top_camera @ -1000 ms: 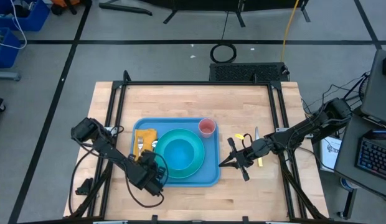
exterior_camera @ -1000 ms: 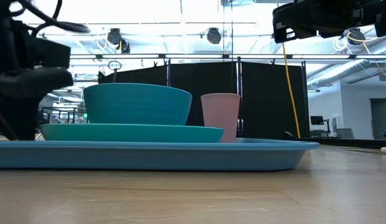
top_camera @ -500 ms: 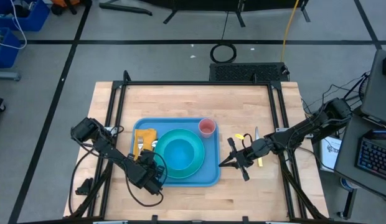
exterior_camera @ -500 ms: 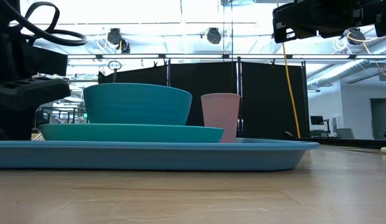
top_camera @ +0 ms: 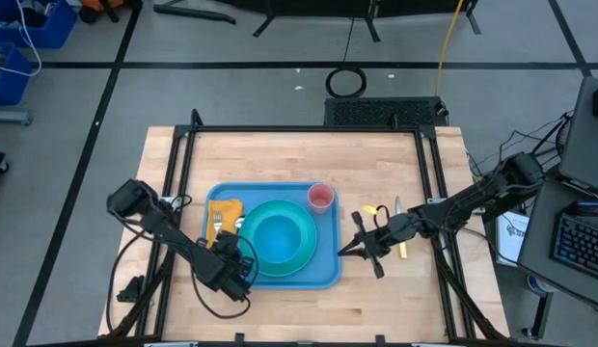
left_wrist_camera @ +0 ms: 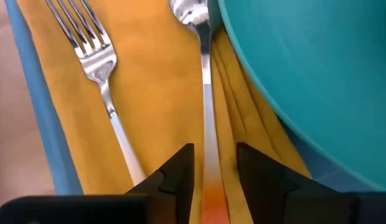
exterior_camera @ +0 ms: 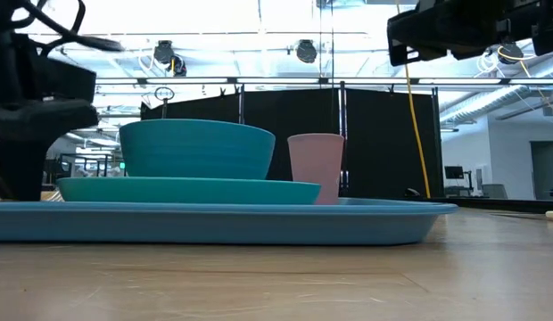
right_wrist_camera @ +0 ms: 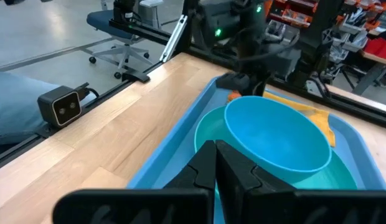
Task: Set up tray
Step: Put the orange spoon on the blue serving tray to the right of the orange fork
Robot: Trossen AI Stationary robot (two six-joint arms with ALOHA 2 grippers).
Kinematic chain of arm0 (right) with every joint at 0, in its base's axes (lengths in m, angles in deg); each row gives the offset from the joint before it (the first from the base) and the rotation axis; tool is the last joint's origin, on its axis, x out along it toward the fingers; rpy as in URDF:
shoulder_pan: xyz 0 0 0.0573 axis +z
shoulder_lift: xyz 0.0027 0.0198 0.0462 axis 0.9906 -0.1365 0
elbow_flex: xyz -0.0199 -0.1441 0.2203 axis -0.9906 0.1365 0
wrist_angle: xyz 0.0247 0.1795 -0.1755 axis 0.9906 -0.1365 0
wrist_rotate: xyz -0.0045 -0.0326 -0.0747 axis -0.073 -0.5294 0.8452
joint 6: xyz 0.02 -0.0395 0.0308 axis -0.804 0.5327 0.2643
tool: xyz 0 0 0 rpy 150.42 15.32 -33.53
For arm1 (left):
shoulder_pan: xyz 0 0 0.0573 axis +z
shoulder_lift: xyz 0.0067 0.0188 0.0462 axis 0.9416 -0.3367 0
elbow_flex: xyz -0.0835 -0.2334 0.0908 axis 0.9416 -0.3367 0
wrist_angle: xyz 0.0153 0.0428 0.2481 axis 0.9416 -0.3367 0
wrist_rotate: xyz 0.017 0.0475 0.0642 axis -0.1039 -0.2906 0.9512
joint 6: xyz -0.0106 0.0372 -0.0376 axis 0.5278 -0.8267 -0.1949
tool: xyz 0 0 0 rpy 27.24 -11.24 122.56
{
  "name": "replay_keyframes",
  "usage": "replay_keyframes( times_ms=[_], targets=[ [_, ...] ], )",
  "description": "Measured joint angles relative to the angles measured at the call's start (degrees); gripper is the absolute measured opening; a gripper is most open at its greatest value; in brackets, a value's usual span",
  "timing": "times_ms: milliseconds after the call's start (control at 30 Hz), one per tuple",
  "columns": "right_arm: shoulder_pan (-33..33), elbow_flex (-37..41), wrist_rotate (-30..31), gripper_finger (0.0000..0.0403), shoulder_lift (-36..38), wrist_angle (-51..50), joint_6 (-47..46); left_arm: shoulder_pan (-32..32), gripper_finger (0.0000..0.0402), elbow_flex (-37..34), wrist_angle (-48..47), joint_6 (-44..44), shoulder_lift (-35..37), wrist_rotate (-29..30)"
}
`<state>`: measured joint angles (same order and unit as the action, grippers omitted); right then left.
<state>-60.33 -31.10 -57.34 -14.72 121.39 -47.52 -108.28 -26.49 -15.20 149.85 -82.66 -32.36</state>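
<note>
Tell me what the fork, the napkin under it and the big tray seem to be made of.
The fork looks like polished metal: silvery, with bright reflections. The orange napkin looks like cloth or soft paper, matte, with folds at its edge; which one is unclear. The light-blue tray looks like moulded plastic: uniform colour, rounded corners, smooth raised rim.

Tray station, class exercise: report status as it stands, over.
Left gripper astride the spoon handle on the napkin, jaws apart. Right gripper shut, right of the tray. Nothing obstructing.
</note>
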Motion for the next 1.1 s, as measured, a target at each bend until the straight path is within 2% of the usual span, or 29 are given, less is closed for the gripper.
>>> replay_keyframes(
  times_ms=[367, 667, 1000, 1100],
  targets=[
    [-0.02, 0.0, -0.04, 0.0, -5.62, 4.66, 0.24, 0.0, 0.0122, 0.02, -0.3, -0.69, 1.14, 1.07],
    [-0.02, 0.0, -0.06, 0.0, -5.8, 5.56, 0.37, -0.49, 0.0122, 0.02, -0.55, -1.13, 1.15, 0.01],
    [-0.02, 0.0, -0.06, 0.0, -5.8, 5.54, 0.45, -2.34, 0.0122, 0.06, -0.45, 0.46, 2.71, 3.37],
    [-0.02, 0.0, -0.07, 0.0, -5.8, 5.54, 0.42, -2.42, 0.0122, 0.04, -1.78, 1.78, 2.76, 2.55]
  ],
)
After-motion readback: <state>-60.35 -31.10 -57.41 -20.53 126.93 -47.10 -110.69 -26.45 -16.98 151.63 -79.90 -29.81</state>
